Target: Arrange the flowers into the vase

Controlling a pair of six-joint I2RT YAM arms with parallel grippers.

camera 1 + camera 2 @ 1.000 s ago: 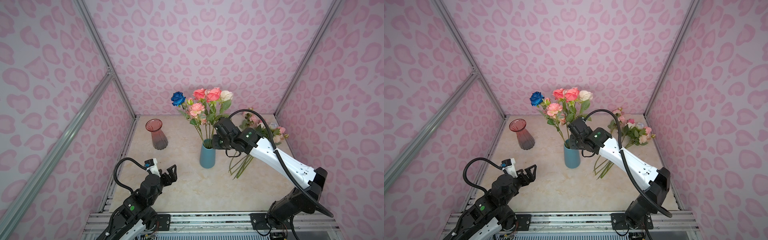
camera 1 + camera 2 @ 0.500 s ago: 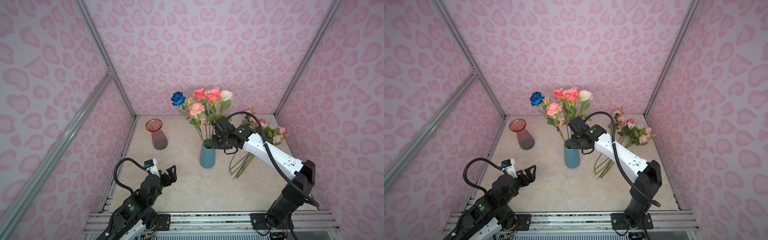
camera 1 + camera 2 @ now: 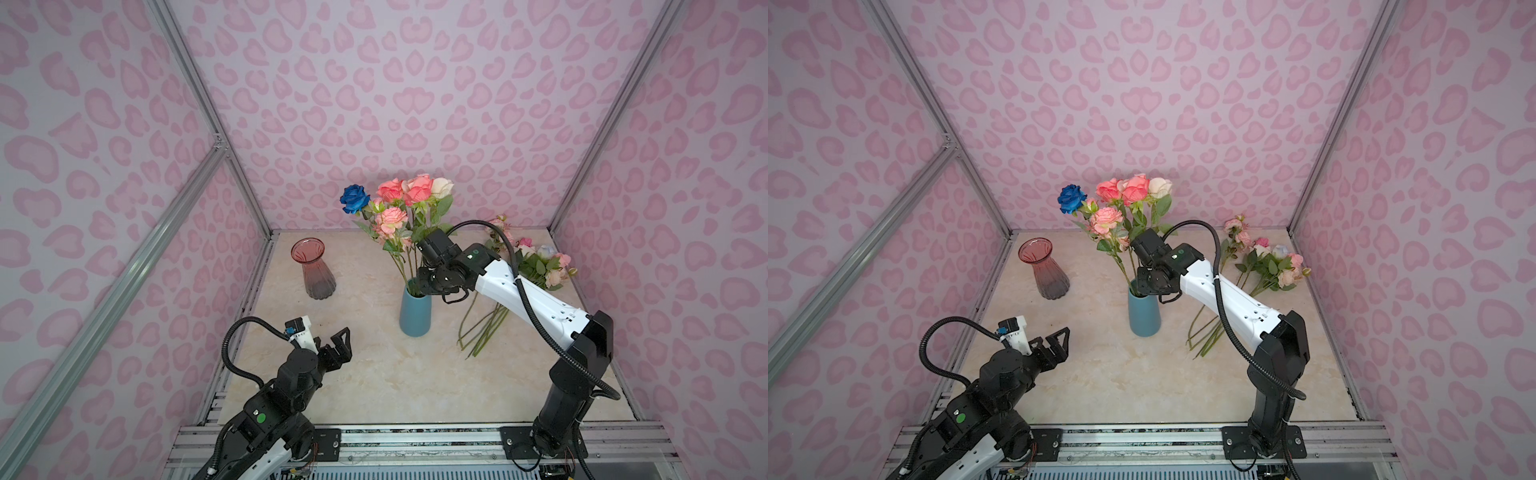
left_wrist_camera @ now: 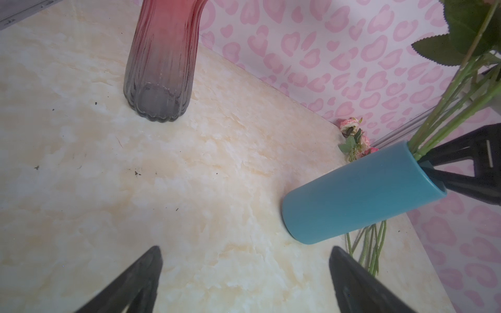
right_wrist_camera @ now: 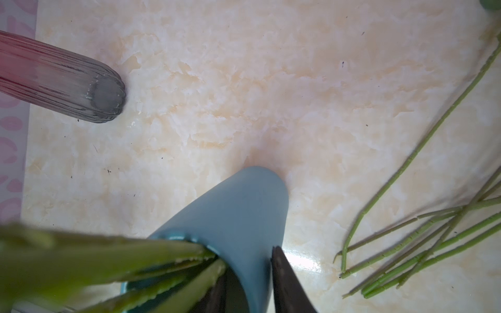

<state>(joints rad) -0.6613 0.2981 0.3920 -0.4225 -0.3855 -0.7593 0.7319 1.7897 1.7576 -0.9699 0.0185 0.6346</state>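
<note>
While my left hand (image 3: pixel 331 338) hangs open at 7 o'clock, my right hand (image 5: pixel 248 263) straddles the blue vase (image 3: pixel 414 316) rim; clamped or not, I can't tell.

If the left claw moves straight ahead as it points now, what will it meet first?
Probably nothing soon: left claw aims between red vase and blue vase, toward bare tabletop. Depth is unclear.

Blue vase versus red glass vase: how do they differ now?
The blue vase is opaque and smooth; the red glass vase is see-through, ribbed, with a flared mouth. The blue vase holds flower stems; the red glass vase is empty. The right gripper straddles the blue vase's rim; nothing touches the red glass vase. Both stand upright on the table.
</note>
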